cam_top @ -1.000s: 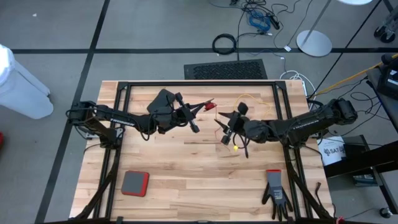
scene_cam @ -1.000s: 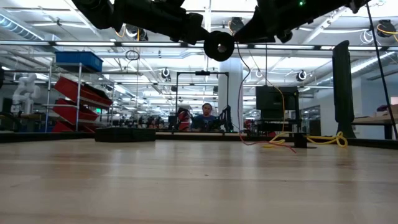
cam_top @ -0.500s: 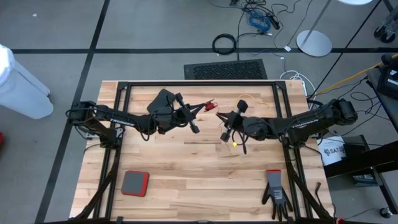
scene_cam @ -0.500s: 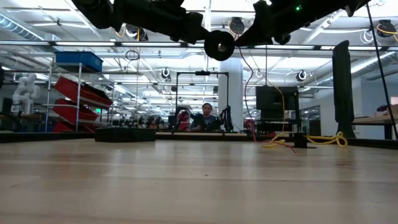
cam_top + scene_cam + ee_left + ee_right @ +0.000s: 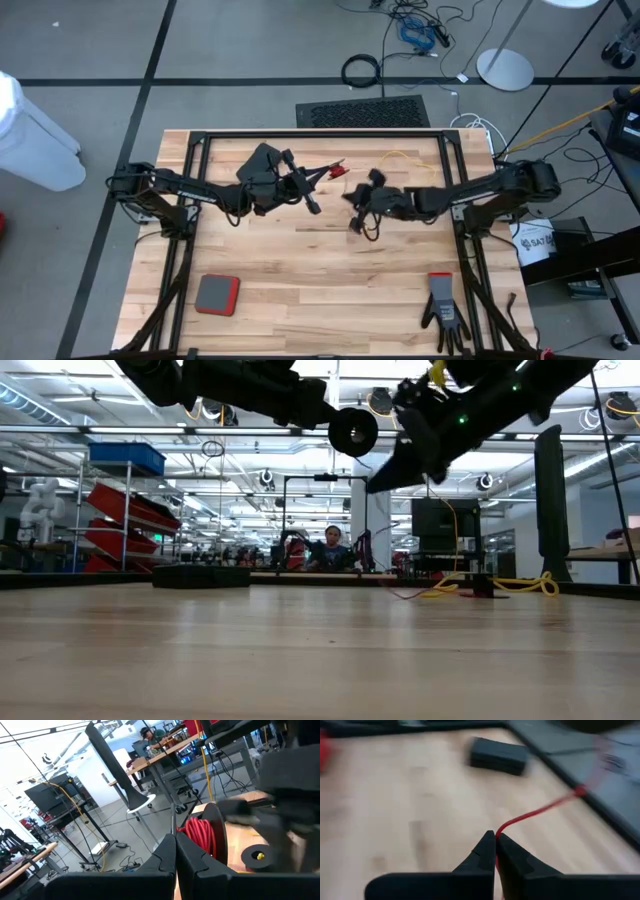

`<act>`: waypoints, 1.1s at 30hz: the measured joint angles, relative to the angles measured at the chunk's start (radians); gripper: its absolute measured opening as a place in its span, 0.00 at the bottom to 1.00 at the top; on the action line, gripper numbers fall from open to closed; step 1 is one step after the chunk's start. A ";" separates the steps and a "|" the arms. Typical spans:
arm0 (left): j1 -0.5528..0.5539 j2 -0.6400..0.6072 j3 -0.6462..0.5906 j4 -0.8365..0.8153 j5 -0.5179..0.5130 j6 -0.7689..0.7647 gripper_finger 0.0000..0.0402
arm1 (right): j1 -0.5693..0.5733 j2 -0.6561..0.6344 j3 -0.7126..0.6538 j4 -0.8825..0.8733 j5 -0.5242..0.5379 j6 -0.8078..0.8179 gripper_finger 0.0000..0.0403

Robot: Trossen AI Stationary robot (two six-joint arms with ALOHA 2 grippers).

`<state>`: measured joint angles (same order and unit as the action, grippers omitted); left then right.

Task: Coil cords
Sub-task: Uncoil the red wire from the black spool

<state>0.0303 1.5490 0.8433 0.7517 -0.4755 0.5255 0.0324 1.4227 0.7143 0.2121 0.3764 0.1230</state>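
The wooden surface [image 5: 300, 270] is spanned by both arms, which are held above it. The left gripper [image 5: 312, 190] is seen left of centre, its fingers [image 5: 162, 857] pressed together, with a black reel [image 5: 212, 837] wound with red cord just in front of them. The right gripper [image 5: 355, 210] is seen near the centre, its fingers [image 5: 485, 852] clamped on a thin red cord [image 5: 535, 812]. A yellow cord [image 5: 400, 157] lies at the surface's far edge.
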 joint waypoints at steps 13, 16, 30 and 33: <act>0.009 0.000 0.000 -0.059 -0.028 0.013 0.00 | 0.215 -0.104 0.000 0.239 -0.055 -0.236 0.00; 0.009 0.000 0.000 -0.062 -0.029 0.012 0.00 | 0.280 -0.171 0.000 0.179 0.150 -0.267 0.00; 0.008 0.000 0.001 -0.025 -0.018 0.004 0.00 | 0.198 -0.189 0.000 -0.376 0.236 0.198 0.00; 0.009 0.000 0.002 -0.026 -0.017 0.004 0.00 | 0.192 -0.143 0.000 -0.277 0.151 0.140 0.00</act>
<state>0.0390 1.5486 0.8452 0.7257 -0.4930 0.5293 0.2240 1.2801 0.7143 -0.0646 0.5276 0.2635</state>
